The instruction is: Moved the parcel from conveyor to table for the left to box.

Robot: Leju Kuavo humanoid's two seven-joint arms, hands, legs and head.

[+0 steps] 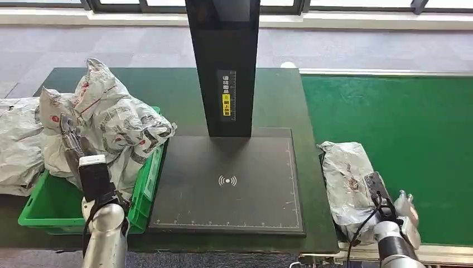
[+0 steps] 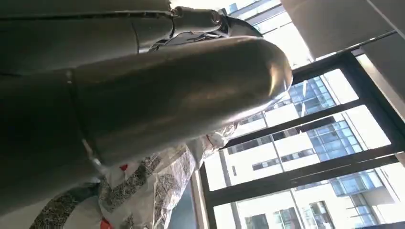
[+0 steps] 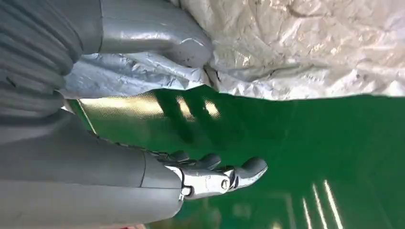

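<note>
One parcel [image 1: 346,181] lying on green conveyor [image 1: 413,145], at its edge nearest dark table [image 1: 184,95]. Soft, crinkled plastic mailer; judged light, limp, somewhat slippery. Best taken across bulkier middle, not by loose film edges. Right hand [image 3: 143,119] against parcel's near end, thumb resting on wrap, fingers [image 3: 215,174] apart above belt, no grip closed. Left hand [image 1: 70,134] among bagged parcels in green bin [image 1: 42,209]; grip undeterminable.

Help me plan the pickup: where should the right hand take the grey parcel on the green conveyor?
Probably at the parcel's near end, from the belt side: it lies flat and crumpled, and the right hand already has its thumb on the bag there.
</note>
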